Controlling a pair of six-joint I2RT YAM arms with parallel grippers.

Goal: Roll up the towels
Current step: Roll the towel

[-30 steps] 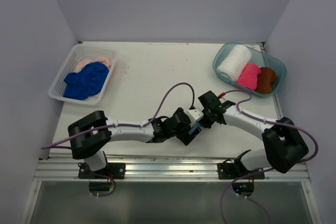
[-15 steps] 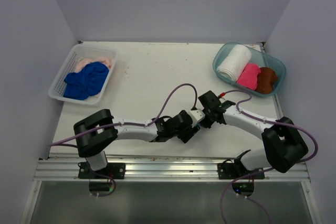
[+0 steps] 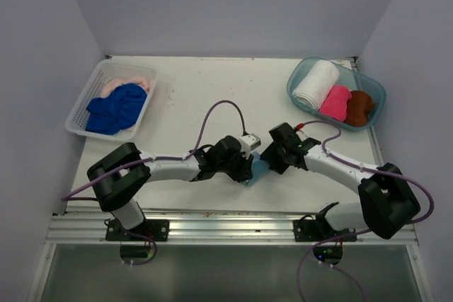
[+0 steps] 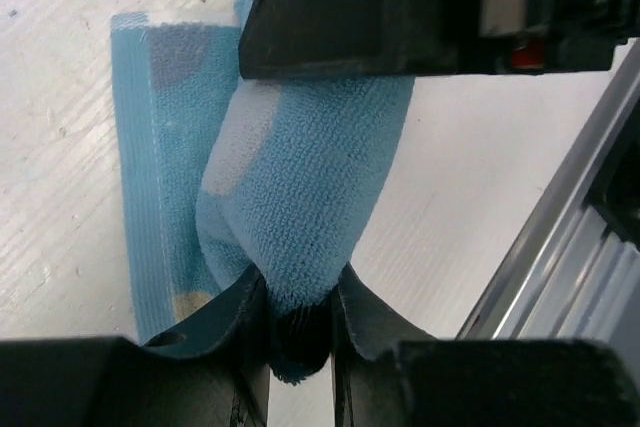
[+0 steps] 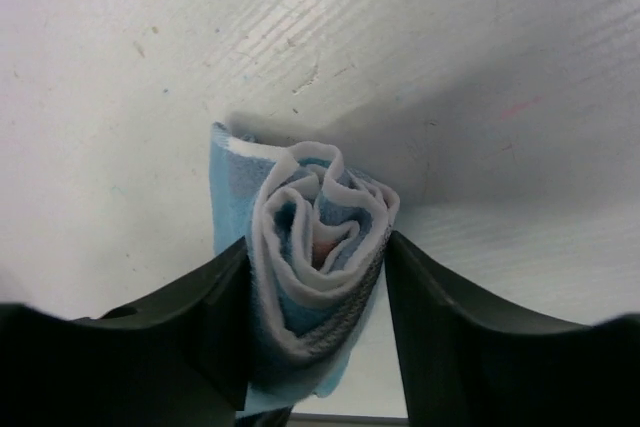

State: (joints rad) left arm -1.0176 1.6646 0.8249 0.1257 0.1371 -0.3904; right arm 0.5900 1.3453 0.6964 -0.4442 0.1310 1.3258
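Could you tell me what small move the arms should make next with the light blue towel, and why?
Probably roll it a little further: the left gripper pinches one end of the light blue towel, the right gripper flanks the spiral end, yet a flat strip lies unrolled on the table.

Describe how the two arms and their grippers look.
The left arm and right arm match: white links, bulky black joint housings, and a purple cable looping along each. The left gripper and right gripper have matte black, wedge-shaped fingers.
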